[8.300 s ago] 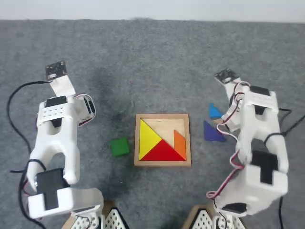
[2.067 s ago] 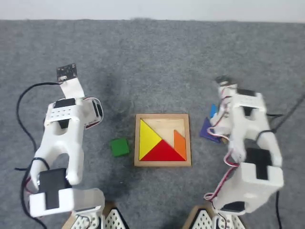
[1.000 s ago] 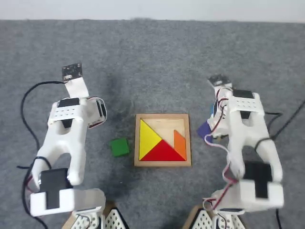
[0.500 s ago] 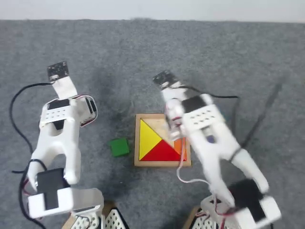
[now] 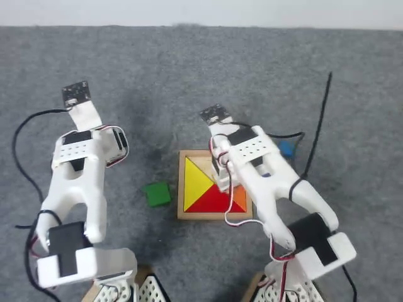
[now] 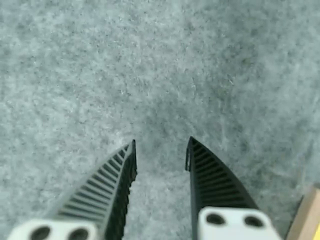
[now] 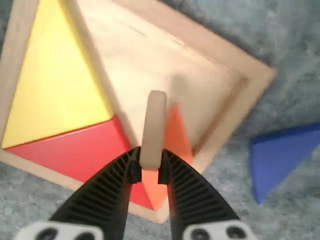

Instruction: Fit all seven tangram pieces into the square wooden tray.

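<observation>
The square wooden tray [image 5: 214,153] lies mid-table with a yellow triangle [image 5: 196,176], a red triangle [image 5: 211,201] and an orange piece [image 7: 175,125] in it. My right gripper [image 7: 150,157] hangs over the tray's bare wood, shut on a thin piece [image 7: 152,127] seen edge-on with a pale wood edge, held upright above the orange piece. From earlier frames it is the plain wood-coloured piece. A green square [image 5: 157,194] lies on the carpet left of the tray. A blue triangle [image 7: 280,157] lies right of the tray. My left gripper [image 6: 161,150] is open over bare carpet.
Grey carpet covers the table. The right arm [image 5: 264,176] hides the tray's upper right part in the high view. The left arm [image 5: 79,182] stands left of the green square. One tray corner [image 6: 310,220] edges into the left wrist view.
The right arm closed on the plain wood-coloured piece on the carpet at the right and swung left over the tray with it. The left arm drifted right, then drew back to the left.
</observation>
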Controlling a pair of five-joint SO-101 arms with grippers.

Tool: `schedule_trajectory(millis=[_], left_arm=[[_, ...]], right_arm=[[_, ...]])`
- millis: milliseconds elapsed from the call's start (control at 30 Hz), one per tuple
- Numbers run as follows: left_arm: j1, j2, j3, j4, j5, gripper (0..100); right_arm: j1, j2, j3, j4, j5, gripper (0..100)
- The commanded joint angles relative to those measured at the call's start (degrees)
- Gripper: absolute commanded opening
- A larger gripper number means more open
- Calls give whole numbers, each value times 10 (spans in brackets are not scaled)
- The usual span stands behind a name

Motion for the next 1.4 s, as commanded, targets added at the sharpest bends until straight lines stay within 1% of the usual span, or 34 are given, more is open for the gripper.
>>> schedule_trajectory(millis=[0,67,133,333,567,733,800,867,1033,1167,1233,1367], left_arm=[[2,-4,-8,-11,3,152],[2,-4,-8,-11,3,152],[2,-4,-8,-11,3,152],[3,-4,-7,-11,3,152],[3,-4,-7,-11,3,152],[3,-4,-7,-11,3,152],[3,-4,-7,-11,3,152],[3,-4,-7,-11,3,152],[3,-4,-7,-11,3,152],[3,-4,-7,-11,3,152],[3,-4,-7,-11,3,152],[4,-4,-7,-11,3,152]], right_arm=[[-16,-3,-29,-15,-10,151],[-22,-3,-29,-15,-8,205],[-26,-4,-29,-15,-8,224],[-32,-5,-75,13,-8,202],[-65,0,-95,13,-8,202],[-38,1,-97,-7,4,201],[-21,1,-95,-22,8,179],[-14,1,-94,-7,9,142],[-15,0,-85,6,12,94],[-13,-4,-85,7,77,8],[-12,1,-91,16,105,10],[-11,10,-91,38,114,7]])
